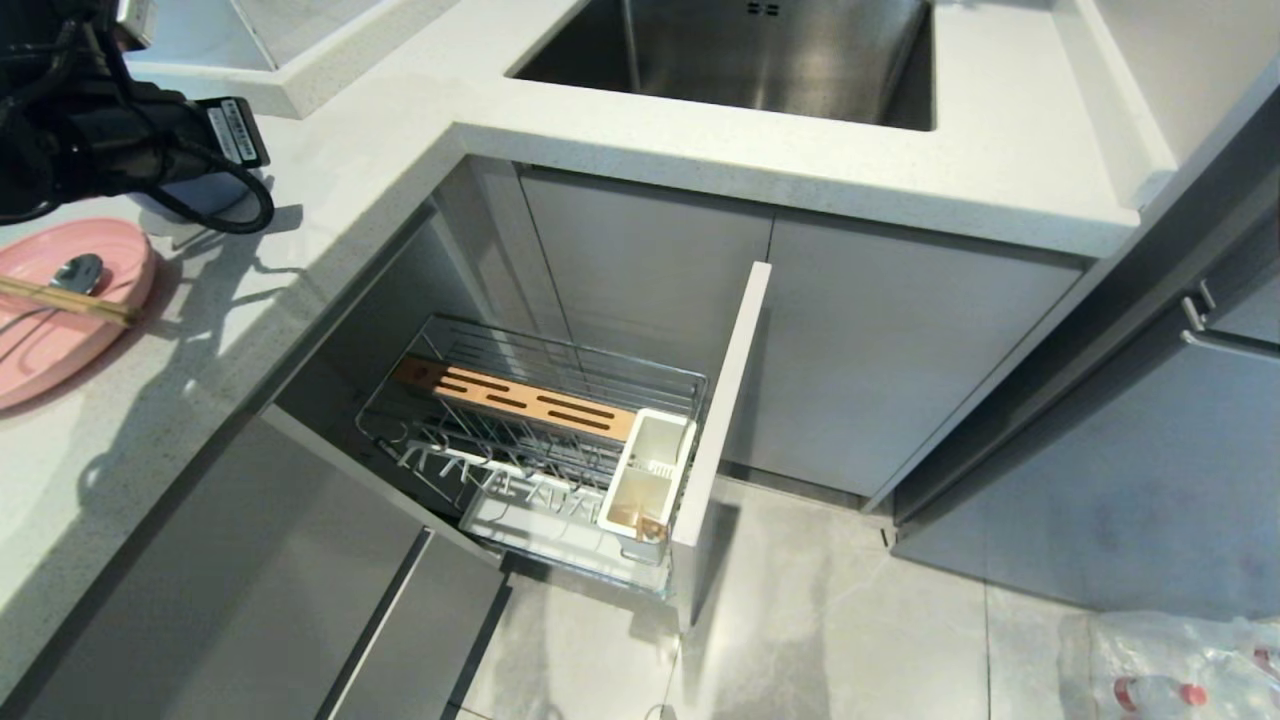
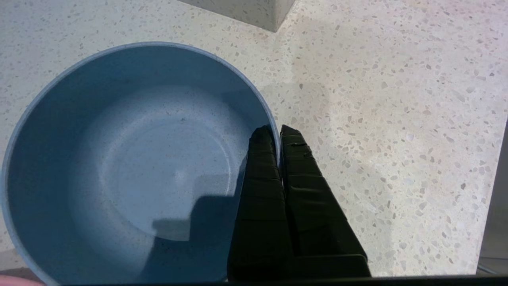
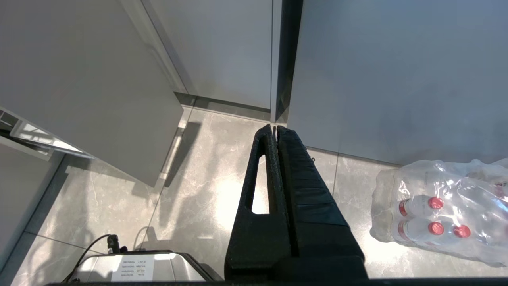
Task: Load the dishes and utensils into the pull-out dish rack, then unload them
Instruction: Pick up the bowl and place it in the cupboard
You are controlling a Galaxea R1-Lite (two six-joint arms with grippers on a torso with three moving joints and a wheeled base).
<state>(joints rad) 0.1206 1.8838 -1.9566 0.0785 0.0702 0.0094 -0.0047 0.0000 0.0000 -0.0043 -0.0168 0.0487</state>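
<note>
Left end effector: the black left end effector [image 2: 278, 133] pinches the wall of the deep pale blue round bowl [image 2: 131, 167], one finger inside the rim, the other outside, pressed together on it.
Bowl: it stands upright on the speckled white stone worktop [image 2: 377, 119]; in the head view the arm hides nearly all of it.
Left arm: in the head view it crosses the upper left corner, black with looping cables; a white label [image 1: 225, 130] on it carries small print too fine to read.
Plate: the round flat matte pink plate [image 1: 60, 335] lies on the worktop just beside the arm, cut off by the picture's left edge.
Utensils: the slim grey metal spoon [image 1: 75, 272] and the pair of thin light wooden chopsticks [image 1: 70, 300] rest on the plate; the chopsticks cross over the spoon's handle.
Rack: the chrome wire pull-out dish rack [image 1: 540, 440] stands drawn out below the worktop, with a slotted wooden strip [image 1: 515, 398], a white plastic utensil caddy [image 1: 645, 470] and a narrow pale front panel [image 1: 725, 400].
Sink: a steel sink [image 1: 740, 50], cut off at the top.
Right end effector: the black right end effector [image 3: 275, 129] hangs over the grey tiled floor [image 3: 198, 190], fingers pressed together, holding nothing.
Floor items: a shrink-wrapped pack of red-capped bottles [image 3: 440, 214]; labels unreadable.
Robot base: a label [image 3: 133, 270] on it reads upside down, illegible.
</note>
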